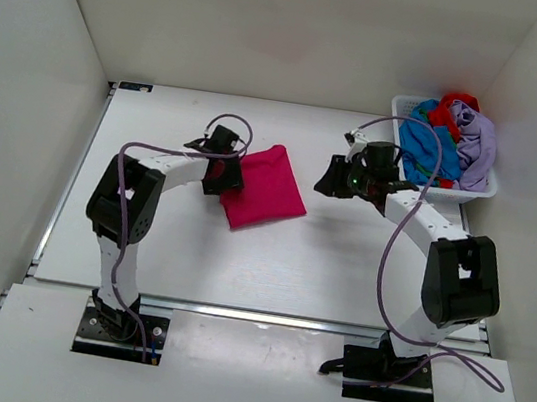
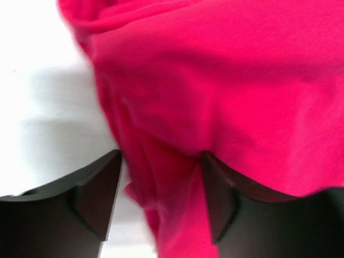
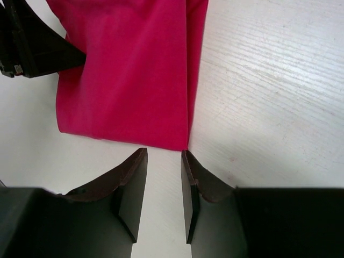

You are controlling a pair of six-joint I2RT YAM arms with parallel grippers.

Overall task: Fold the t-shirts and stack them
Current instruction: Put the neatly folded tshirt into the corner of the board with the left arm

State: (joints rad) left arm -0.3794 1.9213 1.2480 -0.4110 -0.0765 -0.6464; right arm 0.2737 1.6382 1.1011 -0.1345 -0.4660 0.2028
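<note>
Looking from the top camera: the magenta-pink t-shirt [image 1: 268, 189] lies folded into a tilted rectangle near the middle of the counter [image 1: 319, 269], flat on the surface.

Left pincer [image 1: 226, 181] is at the shirt's 9 o'clock edge, low over it. Left wrist view: fingers [image 2: 97, 193] stand wide apart, with a loose ridge of pink cloth running between them. Bare counter shows between the 9 o'clock finger and the cloth. The 3 o'clock finger is over the top of the cloth. Not clamped: jaws apart, cloth merely inside the gap. That picture is blurred, so I cannot tell whether the fingertips touch the counter.

Right pincer [image 1: 333, 177] hovers at the shirt's 3 o'clock side, near it but apart. Right wrist view: fingers [image 3: 131, 188] are a narrow slot apart, only white counter in the slot, nothing held. The shirt's corner lies just beyond the fingertips at 12 o'clock, not touching them. A straight fold line runs along the shirt's edge there. One left-pincer finger shows at 10 o'clock in that view, its tip over the cloth edge.

Remaining t-shirts sit in the white basket [image 1: 472, 194] at the counter's 1 o'clock corner: blue t-shirt [image 1: 420, 145] at its 9 o'clock side, red t-shirt [image 1: 458, 105] at 12, lavender t-shirt [image 1: 477, 143] at 3. All are crumpled and heaped above the rim.
</note>
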